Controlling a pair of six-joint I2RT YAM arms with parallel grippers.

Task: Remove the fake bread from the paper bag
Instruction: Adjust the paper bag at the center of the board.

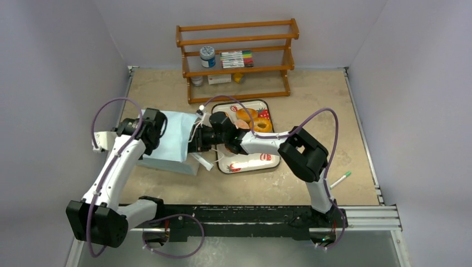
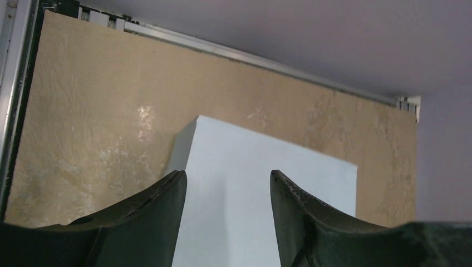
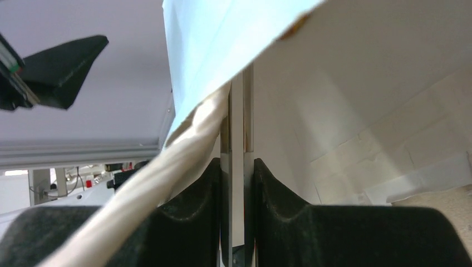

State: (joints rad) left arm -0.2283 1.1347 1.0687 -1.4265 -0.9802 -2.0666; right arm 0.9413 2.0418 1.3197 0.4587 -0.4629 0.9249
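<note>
A paper bag (image 1: 170, 142) lies on its side on the table (image 1: 311, 100), left of centre, mouth facing right. Just beside the mouth, to the right, sits a tray (image 1: 250, 161). Two toy bread rings (image 1: 261, 125) lie side by side at the tray's far end. Behind the tray, by the back wall, stands a wooden rack (image 1: 236, 69), a jar (image 1: 207, 57) left of markers (image 1: 236, 58) on an upper shelf. A pen (image 1: 340, 179) lies near the table's right edge, well apart from the tray.

Left claw (image 2: 228, 175) spread wide, right claw (image 3: 237, 164) clamped tight
</note>
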